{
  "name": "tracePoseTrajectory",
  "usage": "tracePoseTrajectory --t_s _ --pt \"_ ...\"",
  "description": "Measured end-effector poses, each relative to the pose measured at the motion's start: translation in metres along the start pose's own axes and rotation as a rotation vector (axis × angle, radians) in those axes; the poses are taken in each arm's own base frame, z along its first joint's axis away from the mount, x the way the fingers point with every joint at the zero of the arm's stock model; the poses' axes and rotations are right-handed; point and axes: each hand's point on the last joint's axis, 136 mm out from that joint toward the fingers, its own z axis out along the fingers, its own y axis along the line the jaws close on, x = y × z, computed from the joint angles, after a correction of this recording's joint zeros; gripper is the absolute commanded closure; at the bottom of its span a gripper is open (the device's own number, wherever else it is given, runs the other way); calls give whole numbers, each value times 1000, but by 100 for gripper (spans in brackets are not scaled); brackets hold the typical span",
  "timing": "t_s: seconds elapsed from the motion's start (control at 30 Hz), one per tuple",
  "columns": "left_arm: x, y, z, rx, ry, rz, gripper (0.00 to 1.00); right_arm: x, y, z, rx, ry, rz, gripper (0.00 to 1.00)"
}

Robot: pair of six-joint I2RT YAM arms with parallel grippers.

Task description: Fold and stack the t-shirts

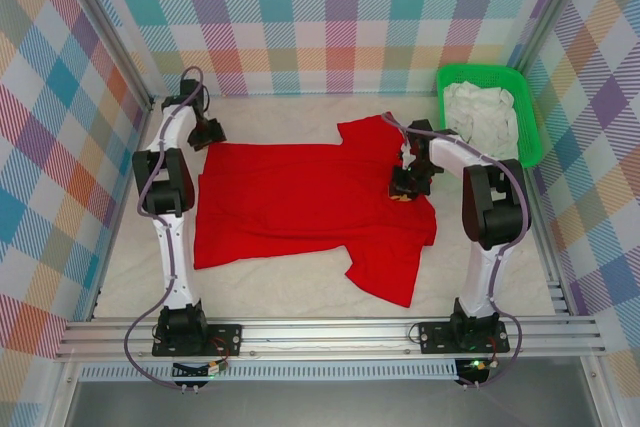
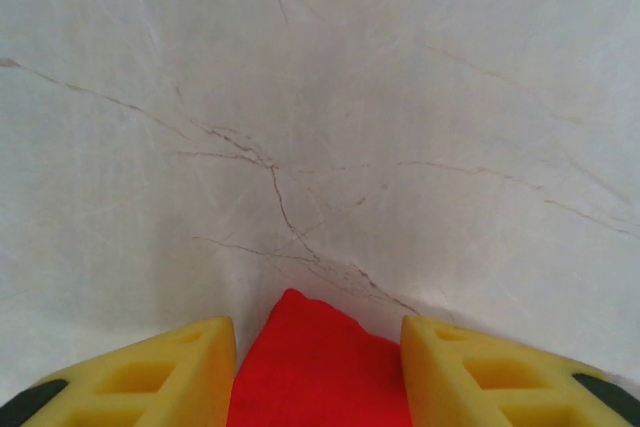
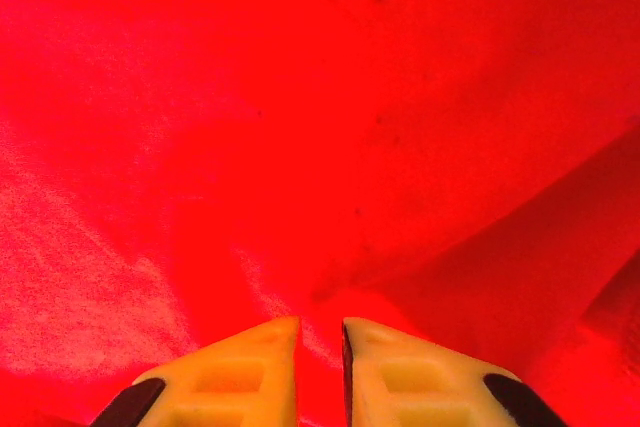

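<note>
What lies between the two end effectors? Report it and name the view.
The red t-shirt, spread flat, fills the stretch from the left end effector to the right end effector, shown in the top view.

Two arms [image 1: 170, 237] carry two pincers, the left pincer [image 1: 207, 134] and the right pincer [image 1: 405, 185], each with two yellow fingers [image 2: 150, 377]. One red t-shirt [image 1: 300, 202] lies spread beneath the right pincer, one corner between the left pincer's fingers. One green basket [image 1: 480, 72] stands beyond the right pincer, to its right, holding a crumpled white heap [image 1: 482, 112] whose pieces cannot be counted.
</note>
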Motion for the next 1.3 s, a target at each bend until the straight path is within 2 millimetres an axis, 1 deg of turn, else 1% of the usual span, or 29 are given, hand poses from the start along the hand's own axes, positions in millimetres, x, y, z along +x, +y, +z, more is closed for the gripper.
tracePoseTrajectory --t_s 0.03,0.17,0.23,0.37,0.47,0.57,0.63,0.7,0.83,0.87,0.97,1.03,1.1,1.17,1.23,1.3 --pt "2 2 3 -9 7 7 60 1 0 1 1 2 1 81" --pt "2 0 3 -1 10 31 67 1 -1 1 1 2 1 82" --pt "2 0 3 3 11 35 72 0 0 1 0 0 1 82" --pt "4 4 4 -10 14 44 86 0 0 1 0 0 3 82" --pt "3 6 3 -18 11 41 100 1 0 1 0 1 3 82" --pt "5 4 2 -11 9 43 100 -2 2 -3 -1 -5 1 81" --pt "6 3 1 -6 6 41 100 -10 6 -11 0 -21 -5 79" --pt "8 2 0 2 7 33 100 -29 13 -22 -1 -60 -19 75" --pt "21 -3 -6 11 33 21 100 -80 27 -43 14 -166 -69 64" --pt "24 -5 -9 13 39 17 100 -93 29 -47 21 -189 -78 63" --pt "31 -9 -23 23 44 9 100 -129 29 -51 46 -240 -94 61" --pt "32 -11 -35 30 35 5 100 -152 29 -48 62 -263 -99 61" --pt "32 -12 -46 39 23 0 100 -171 25 -40 74 -270 -96 61" --pt "31 -13 -56 45 7 -2 100 -192 17 -29 89 -280 -88 61" --pt "31 -14 -60 51 -2 -3 100 -204 6 -16 106 -281 -76 60" --pt "31 -15 -59 56 0 -3 100 -207 -7 -3 128 -261 -60 56"
